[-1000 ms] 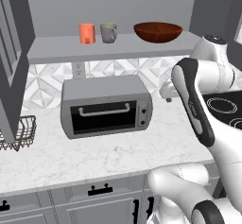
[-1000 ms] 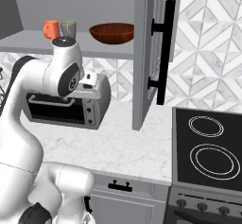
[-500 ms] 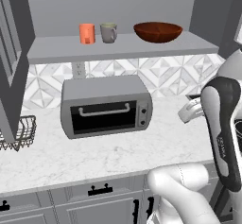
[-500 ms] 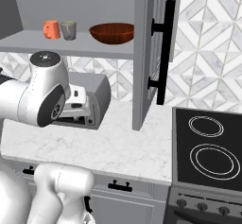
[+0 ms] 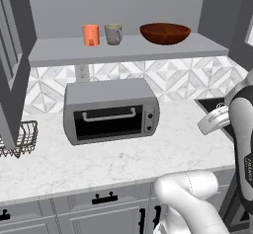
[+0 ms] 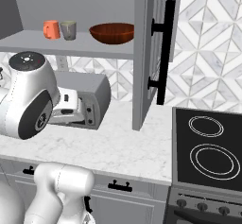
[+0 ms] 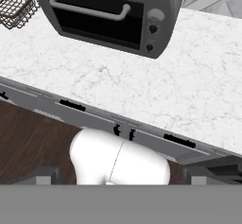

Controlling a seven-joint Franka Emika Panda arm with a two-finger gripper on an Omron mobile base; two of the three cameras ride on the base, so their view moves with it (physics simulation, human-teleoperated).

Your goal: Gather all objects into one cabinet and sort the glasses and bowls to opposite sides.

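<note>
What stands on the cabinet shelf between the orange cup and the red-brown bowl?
The grey mug stands between the orange cup and the red-brown bowl, close beside the cup; both base views show it.

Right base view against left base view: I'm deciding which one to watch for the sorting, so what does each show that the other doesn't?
Right base view alone: the cabinet door with its black bar handle, and a clear view of the stovetop.

Left base view alone: the wire basket at the counter's left end.

Both: the orange cup, grey mug and red-brown bowl on the shelf, and the toaster oven.
</note>
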